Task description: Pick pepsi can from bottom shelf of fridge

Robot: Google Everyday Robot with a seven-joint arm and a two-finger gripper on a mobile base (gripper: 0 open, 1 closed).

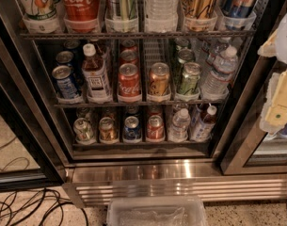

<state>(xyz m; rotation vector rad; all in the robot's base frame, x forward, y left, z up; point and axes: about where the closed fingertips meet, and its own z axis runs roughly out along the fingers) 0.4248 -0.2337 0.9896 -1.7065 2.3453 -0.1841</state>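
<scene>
Pepsi can (132, 128) stands upright at the front of the bottom shelf (143, 145) of the fridge (147, 171), in the third lane from the left, its blue side turned toward you. Low clear trays keep each row of drinks in its own lane, which is why the can sits squarely between its neighbours: a gold-bronze can (107, 129) just beside it on the left and a red can (155, 127) just beside it on the right. More cans queue behind in the dark.

A clear bottle and a bottle of dark drink fill the lanes farther right. A second blue can (66, 81) stands at the left end of the middle shelf (133, 103); it is on the wrong rack and is not your target.

The gripper (280, 102) hangs at the right edge of the view, about level with the middle shelf and well apart from the Pepsi can. It is fully open. It has yet to come down and left to the lowest rack, and the close neighbours likely call for a straight approach from the front.

A clear plastic bin (155, 213) sits on the floor before the fridge's steel base, with loose cables (20, 206) to its left.
</scene>
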